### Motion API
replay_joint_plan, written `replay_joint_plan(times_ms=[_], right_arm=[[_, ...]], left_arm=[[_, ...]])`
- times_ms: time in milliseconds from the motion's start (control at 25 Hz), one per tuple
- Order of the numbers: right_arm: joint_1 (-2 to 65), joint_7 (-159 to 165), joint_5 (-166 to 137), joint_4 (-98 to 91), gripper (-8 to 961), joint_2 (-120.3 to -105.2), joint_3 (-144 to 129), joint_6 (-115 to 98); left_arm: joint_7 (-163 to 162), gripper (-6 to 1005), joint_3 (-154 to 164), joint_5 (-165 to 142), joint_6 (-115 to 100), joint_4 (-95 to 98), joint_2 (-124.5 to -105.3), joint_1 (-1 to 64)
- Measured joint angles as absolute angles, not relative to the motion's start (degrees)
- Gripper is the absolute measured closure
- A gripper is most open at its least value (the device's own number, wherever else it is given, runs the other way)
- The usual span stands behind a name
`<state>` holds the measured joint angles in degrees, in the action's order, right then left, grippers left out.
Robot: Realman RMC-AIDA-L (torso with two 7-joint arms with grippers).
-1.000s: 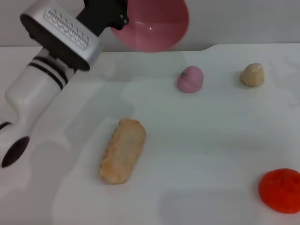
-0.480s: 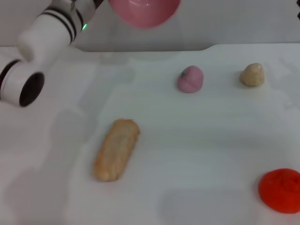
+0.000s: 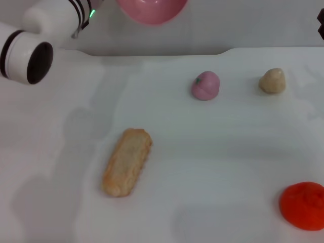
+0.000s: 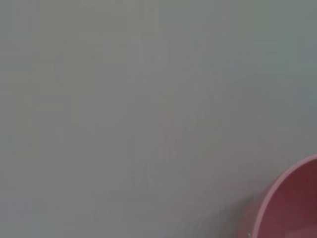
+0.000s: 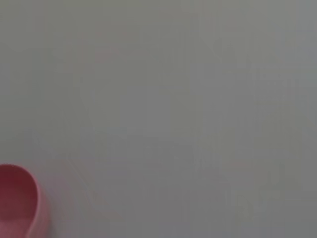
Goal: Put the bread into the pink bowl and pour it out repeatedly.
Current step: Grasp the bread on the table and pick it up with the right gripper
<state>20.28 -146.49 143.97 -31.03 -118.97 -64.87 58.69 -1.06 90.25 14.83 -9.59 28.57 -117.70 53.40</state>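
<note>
The bread (image 3: 127, 162) lies flat on the white table (image 3: 217, 147), left of centre, its plain tan side up. The pink bowl (image 3: 152, 10) hangs high above the table's far edge, partly cut off by the top of the head view. My left arm (image 3: 30, 45) reaches up to it from the upper left; the fingers are out of the picture. The bowl's rim shows close in the left wrist view (image 4: 287, 208) and farther off in the right wrist view (image 5: 20, 203). Only a dark sliver of my right gripper (image 3: 321, 24) shows at the right edge.
A small pink peach toy (image 3: 205, 85) and a beige lump (image 3: 272, 80) sit at the back of the table. A flat orange-red round thing (image 3: 304, 205) lies at the front right. A grey wall stands behind the table.
My left arm has moved, carrying the bowl farther back and slightly left. The bread shifted a little to the left on the table and now lies still.
</note>
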Motion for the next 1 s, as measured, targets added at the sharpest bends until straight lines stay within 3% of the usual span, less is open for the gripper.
replay_joint_plan(times_ms=[720,1000], right_arm=[[21.5,-146.8,143.6,-29.6,478,-118.56,-64.8,57.3],[21.0,-146.8,143.6,-29.6,478,-118.57,-64.6,57.3]], left_arm=[[-13.9,956,91.4,14.6,-7.7,32.3,-117.29,50.1],[-13.5,956,93.9,14.4,0.1,42.4,-116.34,42.6]])
